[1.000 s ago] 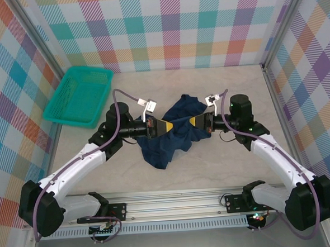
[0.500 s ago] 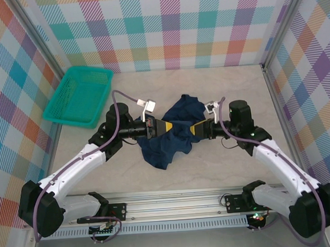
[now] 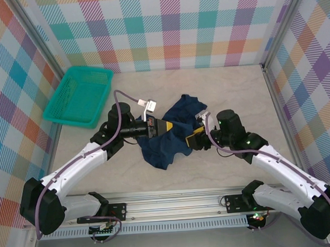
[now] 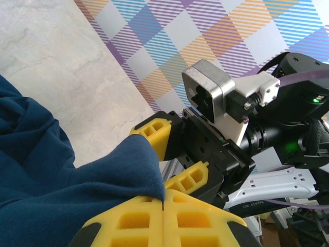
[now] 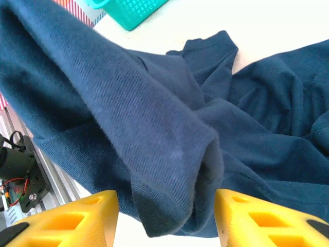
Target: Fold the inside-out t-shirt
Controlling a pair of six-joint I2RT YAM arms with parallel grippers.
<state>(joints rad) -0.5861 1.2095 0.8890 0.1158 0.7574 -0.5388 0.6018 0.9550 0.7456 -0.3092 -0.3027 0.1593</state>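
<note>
Teal basket (image 3: 78,97), perhaps touching left wall (image 3: 17,82).

T-shirt (image 5: 154,128) between right gripper fingers (image 5: 77,216): plain dark navy. Fingers: yellow. Basket (image 3: 79,98) beyond left gripper (image 3: 169,126): teal mesh. Walls (image 3: 170,28): multicolour plaid. Table (image 3: 235,85): pale marbled beige.

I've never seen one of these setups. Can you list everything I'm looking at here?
dark navy blue soft cloth t-shirt: one, navy, crumpled mid-table.
teal mesh plastic basket: one, teal, far-left of the table.
beige stone-look table: one, beige, under everything.
checked pastel walls: three, multicoloured, around the table.
silver metal rail: one, silver, near edge.
left gripper: one, yellow fingers, shut on the t-shirt.
right gripper: one, yellow fingers, open either side of a t-shirt fold.
</note>
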